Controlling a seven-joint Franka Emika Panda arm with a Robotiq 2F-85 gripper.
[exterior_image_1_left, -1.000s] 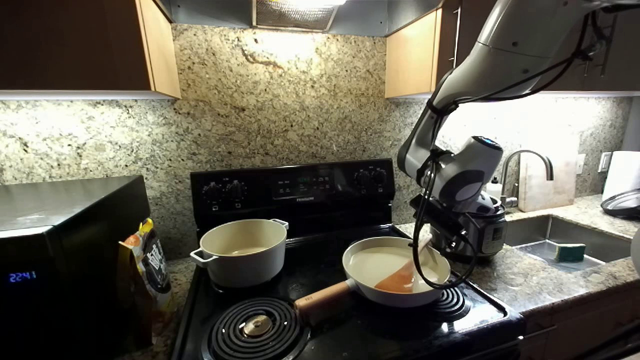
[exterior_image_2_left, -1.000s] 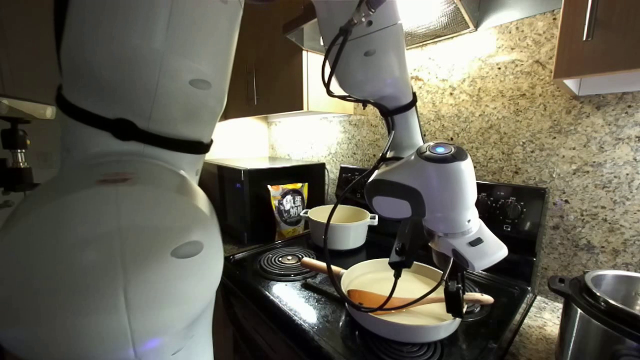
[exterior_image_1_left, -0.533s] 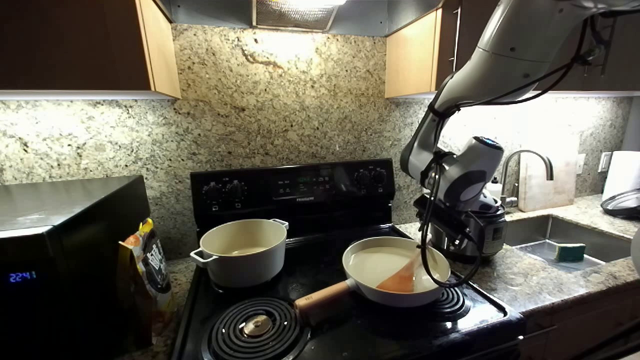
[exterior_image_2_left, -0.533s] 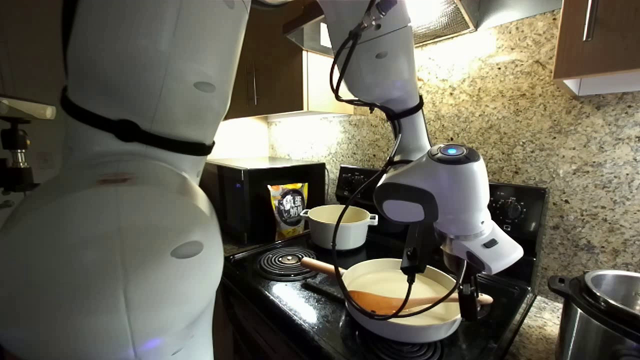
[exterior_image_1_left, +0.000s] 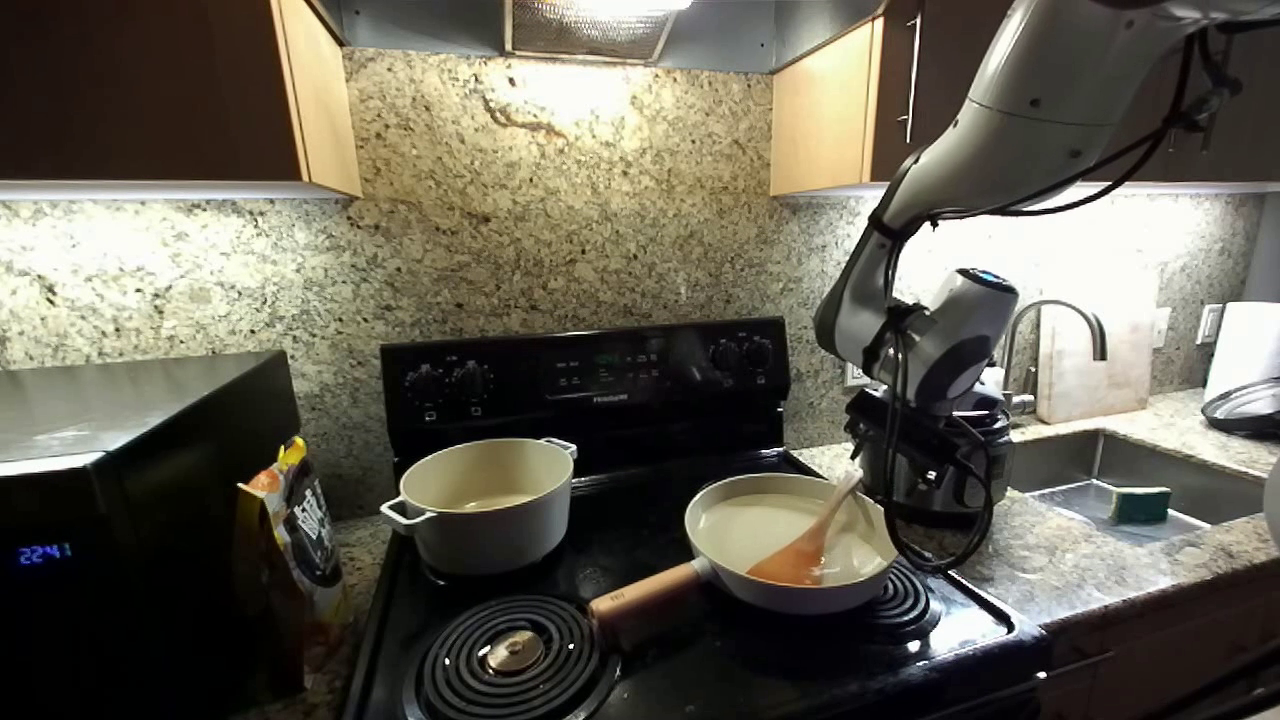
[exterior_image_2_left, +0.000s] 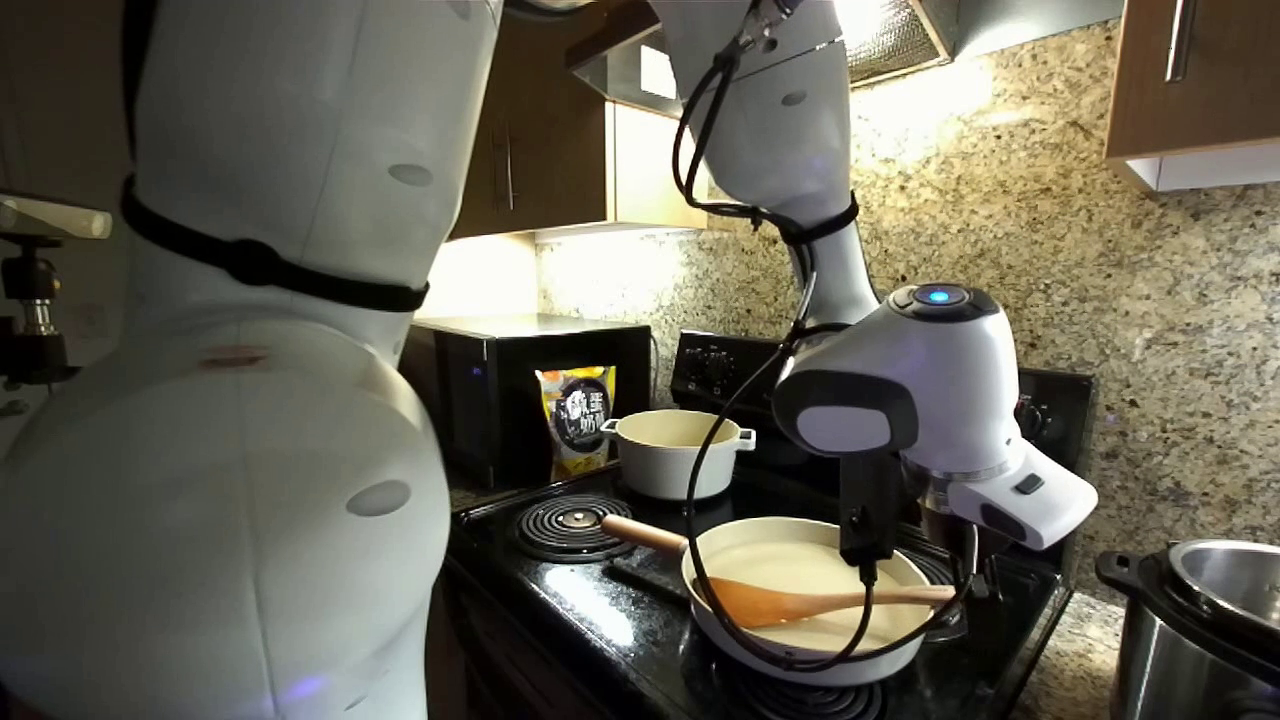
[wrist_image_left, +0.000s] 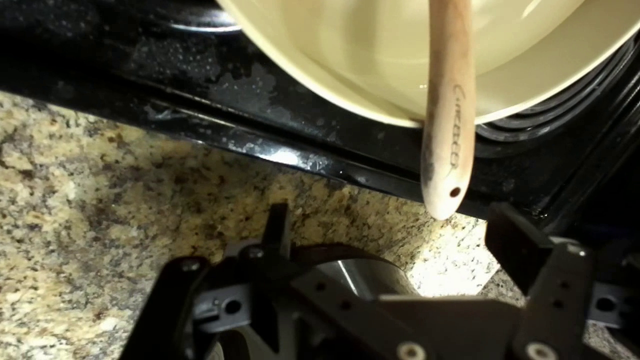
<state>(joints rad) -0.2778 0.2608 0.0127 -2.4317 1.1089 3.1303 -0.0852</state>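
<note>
Currently: tool (wrist_image_left: 390, 220) unclenched, jaws spread wide, near handle end of wooden spatula (exterior_image_2_left: 815, 605). Spatula lying in pale frying pan (exterior_image_1_left: 800, 597), handle over rim; pale pot (exterior_image_1_left: 495, 540) likewise on black stove (exterior_image_1_left: 640, 540).

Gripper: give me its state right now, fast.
Gripper: open, fingers spread, holding nothing; the wooden spatula is not gripped.

Wall (exterior_image_1_left: 560, 230): speckled stone | Upper cabinets (exterior_image_1_left: 140, 90): dark fronts, pale sides | Hood light (exterior_image_1_left: 640, 5): lit | Counter (exterior_image_1_left: 1070, 580): speckled stone, steel sink (exterior_image_1_left: 1060, 464) inset
</note>
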